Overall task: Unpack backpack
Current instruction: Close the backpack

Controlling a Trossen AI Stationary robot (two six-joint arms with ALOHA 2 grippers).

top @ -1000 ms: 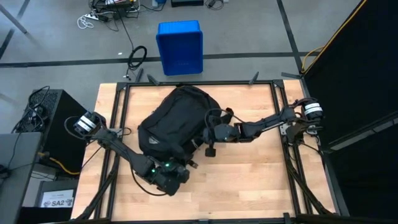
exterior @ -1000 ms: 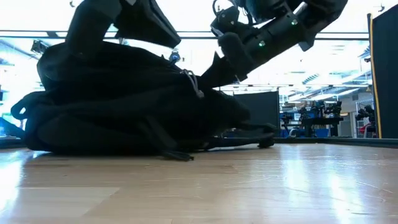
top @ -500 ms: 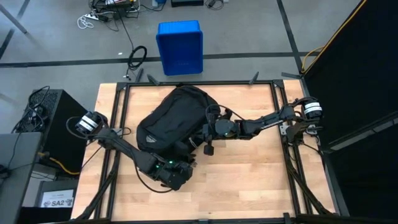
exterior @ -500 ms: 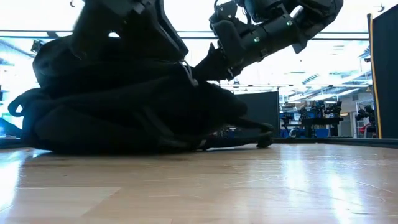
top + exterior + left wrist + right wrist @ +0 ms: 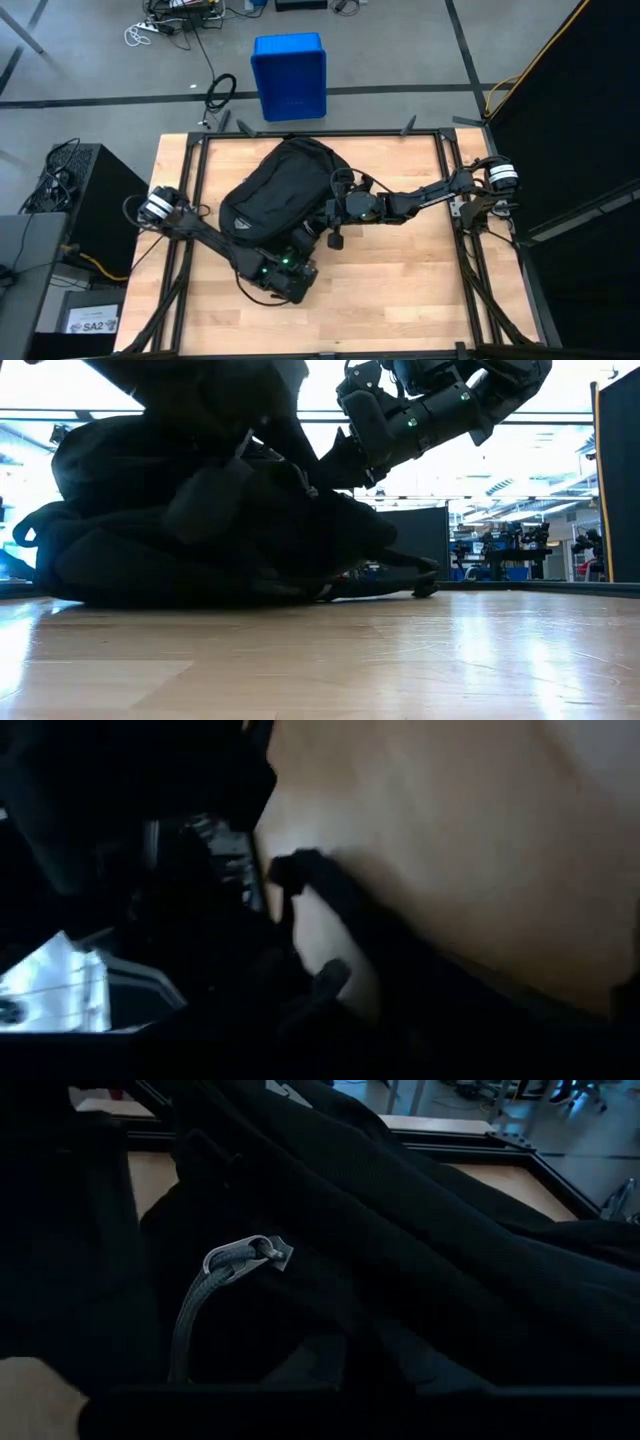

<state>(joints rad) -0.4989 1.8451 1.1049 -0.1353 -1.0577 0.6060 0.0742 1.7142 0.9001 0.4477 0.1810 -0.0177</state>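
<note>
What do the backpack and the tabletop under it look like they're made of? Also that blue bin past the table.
Backpack: black woven fabric, matte; the weave and soft folds show in the right wrist view, along with a grey cord zipper pull.
Tabletop: light wood, grain and plank lines visible, slight sheen in the low view.
Blue bin: probably moulded plastic, going by its uniform colour and ribbed top.

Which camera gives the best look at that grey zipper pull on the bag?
The right wrist view: the zipper pull shows close up, a grey cord on a metal tab, against the black backpack. The high view shows the whole bag but the pull only as a small pale streak; the low view shows just a bit of it, and the left wrist view shows tabletop and dark shapes.
</note>
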